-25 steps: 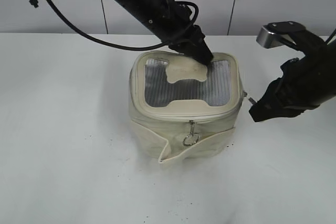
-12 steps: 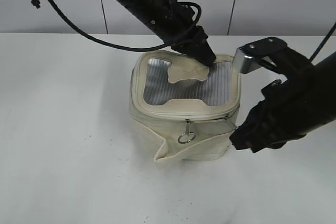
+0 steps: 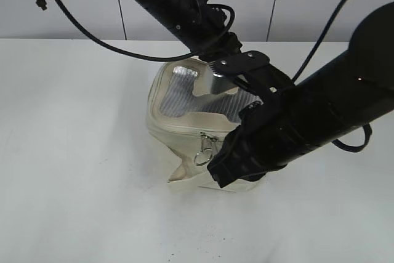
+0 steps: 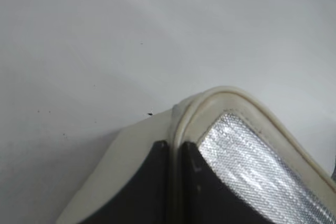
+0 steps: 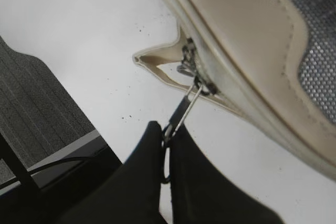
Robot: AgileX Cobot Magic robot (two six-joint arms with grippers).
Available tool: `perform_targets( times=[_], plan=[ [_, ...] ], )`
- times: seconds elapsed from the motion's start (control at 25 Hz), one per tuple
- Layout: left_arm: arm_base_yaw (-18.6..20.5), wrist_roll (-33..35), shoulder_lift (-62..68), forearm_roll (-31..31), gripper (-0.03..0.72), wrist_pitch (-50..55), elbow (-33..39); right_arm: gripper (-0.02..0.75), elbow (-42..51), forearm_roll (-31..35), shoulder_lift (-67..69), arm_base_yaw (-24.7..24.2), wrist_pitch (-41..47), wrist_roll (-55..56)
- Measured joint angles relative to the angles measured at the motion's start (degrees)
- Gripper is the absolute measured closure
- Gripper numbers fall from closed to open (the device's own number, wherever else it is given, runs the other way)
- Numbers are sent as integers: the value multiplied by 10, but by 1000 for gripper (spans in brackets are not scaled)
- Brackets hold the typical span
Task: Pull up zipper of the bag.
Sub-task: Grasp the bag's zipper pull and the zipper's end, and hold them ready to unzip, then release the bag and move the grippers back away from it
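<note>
The cream bag (image 3: 184,121) sat mid-table (image 3: 74,152), slumped, its mesh top tilted. My right gripper (image 5: 167,139) pinched the zipper (image 5: 185,109) pull's ring. My left gripper (image 4: 175,153) clamped the lid rim.

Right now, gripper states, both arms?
Left gripper: shut on the bag's lid rim, fingers either side of the edge.
Right gripper: shut on a zipper pull, its ring between the fingers.

Left gripper (image 4: 176,182) pinched closed, arm angled down from upper left. Right gripper (image 5: 167,153) clamped closed, arm reaching across centre.
</note>
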Motion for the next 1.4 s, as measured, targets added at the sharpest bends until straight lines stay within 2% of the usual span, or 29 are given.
perform_targets(
  times=[0.24,0.4,0.52,0.68,0.76,0.88,1.04,1.2,1.4],
  plan=[
    [1,1,0,4,649,4,1,741,-24,-3,19,7,6,14],
    [1,1,0,4,649,3,1,713,-26,-29,14,11,10,61],
    [1,-3,0,2,649,-5,1,611,-27,-64,-7,14,16,99],
    [2,-8,-3,5,636,-8,1,385,-29,-141,-51,14,20,185],
    [2,-8,-6,11,600,-4,1,269,-29,-188,-71,14,25,232],
    [2,-11,-23,20,514,-4,-1,160,-31,-262,-95,14,33,302],
    [2,-30,-58,56,430,11,-4,130,-32,-325,-110,-17,63,363],
    [3,-88,-88,154,414,33,-4,153,-32,-343,-120,-90,122,374],
    [9,-206,-136,280,412,82,-4,164,-32,-384,-158,-172,185,370]
  ],
)
